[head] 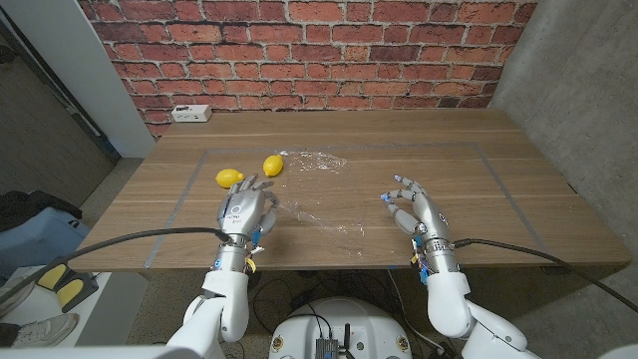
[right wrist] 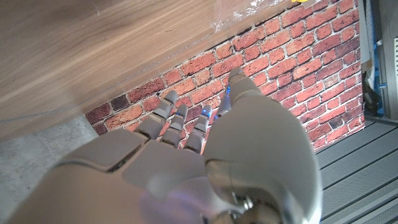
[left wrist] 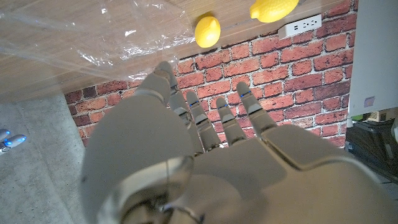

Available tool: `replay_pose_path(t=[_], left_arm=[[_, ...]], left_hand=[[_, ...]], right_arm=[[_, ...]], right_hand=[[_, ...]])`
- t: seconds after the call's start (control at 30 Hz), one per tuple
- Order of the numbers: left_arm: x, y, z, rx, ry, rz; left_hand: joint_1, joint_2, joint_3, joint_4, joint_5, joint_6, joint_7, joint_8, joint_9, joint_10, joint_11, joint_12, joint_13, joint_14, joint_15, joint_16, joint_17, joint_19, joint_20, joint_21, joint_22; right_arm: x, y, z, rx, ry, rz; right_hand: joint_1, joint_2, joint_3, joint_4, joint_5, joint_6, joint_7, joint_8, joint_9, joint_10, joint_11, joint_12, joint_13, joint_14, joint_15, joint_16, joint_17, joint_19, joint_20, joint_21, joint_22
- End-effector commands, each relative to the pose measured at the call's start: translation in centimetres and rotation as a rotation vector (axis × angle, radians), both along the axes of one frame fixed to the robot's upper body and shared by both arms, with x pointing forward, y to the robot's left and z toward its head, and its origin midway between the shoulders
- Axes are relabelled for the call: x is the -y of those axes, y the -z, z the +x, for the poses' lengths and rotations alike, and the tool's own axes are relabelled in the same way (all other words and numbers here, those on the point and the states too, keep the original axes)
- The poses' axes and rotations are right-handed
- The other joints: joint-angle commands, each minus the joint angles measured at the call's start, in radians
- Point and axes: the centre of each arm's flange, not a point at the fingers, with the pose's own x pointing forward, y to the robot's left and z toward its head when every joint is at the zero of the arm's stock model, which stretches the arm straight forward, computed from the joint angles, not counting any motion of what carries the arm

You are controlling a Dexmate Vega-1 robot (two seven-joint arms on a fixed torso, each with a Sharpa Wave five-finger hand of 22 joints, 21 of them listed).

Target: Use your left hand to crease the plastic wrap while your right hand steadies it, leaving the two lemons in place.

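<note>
**On the wooden table, both hands are readying at the wrap**

On the left, two lemons are sitting beside the plastic wrap, clear of the work. The left hand, fingers spread and empty, is hovering just left of the wrap to crease it; the right hand, loosely curled and empty, is waiting just right of it.

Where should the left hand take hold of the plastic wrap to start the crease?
Likely the near-left edge of the plastic wrap, coming down from above with the left hand, whose fingers are just left of that border. The sheet lies flat and thin on the table, so a top pinch suits. The lemons sit farther back.
</note>
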Motion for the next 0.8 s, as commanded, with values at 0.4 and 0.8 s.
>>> replay_pose_path(t=[0.4,0.8], left_arm=[[1.6,-2.7,1.8,0.139,-0.097,0.032],[3.1,-3.7,2.5,0.168,-0.103,0.041]], left_hand=[[0.019,-0.002,-0.003,-0.005,0.009,0.062,0.068,0.006,0.032,0.028,0.006,0.006,0.006,0.002,-0.077,0.0,0.003,0.005,0.021,-0.002,0.002],[0.023,-0.006,-0.003,-0.007,0.015,0.08,0.073,0.014,0.045,0.036,0.006,0.007,0.007,0.009,-0.077,0.0,0.002,0.01,0.025,0.0,0.002]], right_arm=[[0.0,-0.5,-2.2,-0.208,-0.121,-0.268],[-2.3,-0.6,-2.2,-0.207,-0.048,-0.37]], right_hand=[[-0.167,-0.11,-0.106,0.04,0.028,-0.198,0.017,-0.111,-0.045,-0.119,0.065,-0.019,0.003,-0.068,0.023,-0.044,-0.012,-0.059,0.068,-0.028,0.0],[-0.2,-0.129,-0.14,0.044,0.063,-0.365,-0.03,-0.131,-0.058,-0.206,0.074,-0.019,0.003,-0.117,0.037,-0.068,-0.014,-0.132,0.084,-0.044,-0.002]])
